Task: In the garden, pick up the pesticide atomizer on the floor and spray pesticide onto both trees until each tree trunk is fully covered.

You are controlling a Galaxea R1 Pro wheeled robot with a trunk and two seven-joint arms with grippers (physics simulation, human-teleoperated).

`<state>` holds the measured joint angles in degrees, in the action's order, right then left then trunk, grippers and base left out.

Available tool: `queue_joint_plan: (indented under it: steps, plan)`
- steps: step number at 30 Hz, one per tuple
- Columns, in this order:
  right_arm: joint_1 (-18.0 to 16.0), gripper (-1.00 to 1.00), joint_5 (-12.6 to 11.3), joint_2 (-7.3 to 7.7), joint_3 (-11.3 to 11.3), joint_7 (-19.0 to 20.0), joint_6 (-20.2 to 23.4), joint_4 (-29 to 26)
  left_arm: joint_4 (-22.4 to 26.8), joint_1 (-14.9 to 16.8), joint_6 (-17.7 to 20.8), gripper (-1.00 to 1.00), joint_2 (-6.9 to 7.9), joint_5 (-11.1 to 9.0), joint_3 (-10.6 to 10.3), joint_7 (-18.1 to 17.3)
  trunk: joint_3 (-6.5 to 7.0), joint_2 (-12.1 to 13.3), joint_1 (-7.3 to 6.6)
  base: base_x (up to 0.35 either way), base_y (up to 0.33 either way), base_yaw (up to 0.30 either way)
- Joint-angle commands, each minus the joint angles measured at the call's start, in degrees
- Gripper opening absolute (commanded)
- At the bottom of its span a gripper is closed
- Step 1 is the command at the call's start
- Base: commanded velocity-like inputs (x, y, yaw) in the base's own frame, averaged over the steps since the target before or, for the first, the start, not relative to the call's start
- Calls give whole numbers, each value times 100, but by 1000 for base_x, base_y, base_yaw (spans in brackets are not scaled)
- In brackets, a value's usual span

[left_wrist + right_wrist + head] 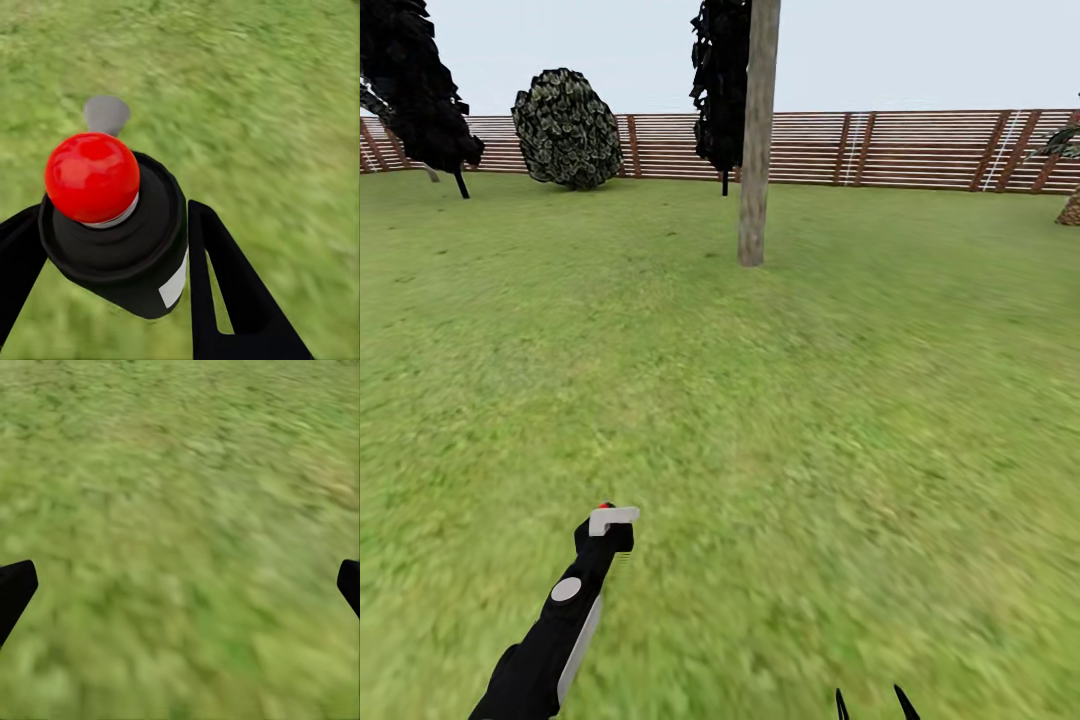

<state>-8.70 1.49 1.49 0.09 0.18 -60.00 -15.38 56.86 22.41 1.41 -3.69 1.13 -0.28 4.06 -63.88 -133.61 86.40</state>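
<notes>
Black and stretched forward low at the left, the left arm point(555, 630) is seen with its left gripper point(112, 247) closed around the pesticide atomizer point(120, 225). At the right, the right gripper point(180, 585) is held wide open with nothing in it. Green grass point(810, 420) is spread out to a brown fence point(920, 148), with a pale tree trunk point(757, 130) well ahead. The atomizer is dark, topped by a red ball point(91, 176).

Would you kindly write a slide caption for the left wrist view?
Left hand shut on the pesticide atomizer, its red cap uppermost, above blurred green grass.
</notes>
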Motion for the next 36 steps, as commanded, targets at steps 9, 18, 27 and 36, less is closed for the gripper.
queue_joint_plan:
  steps: [9,18,27,36]
  plan:
    - [0,100,0,0,0,0,0,1,1,0,0,-100,0,1,-2,2,0,0,0,338,0,0]
    - [0,100,5,0,0,0,0,8,9,0,-1,-100,0,1,0,1,0,0,0,338,0,0]
    - [0,100,8,0,0,0,0,9,9,0,-8,-100,0,1,1,5,0,0,0,338,0,0]
    - [0,100,1,0,1,0,0,144,9,0,-10,-100,0,1,0,4,0,0,0,338,0,0]
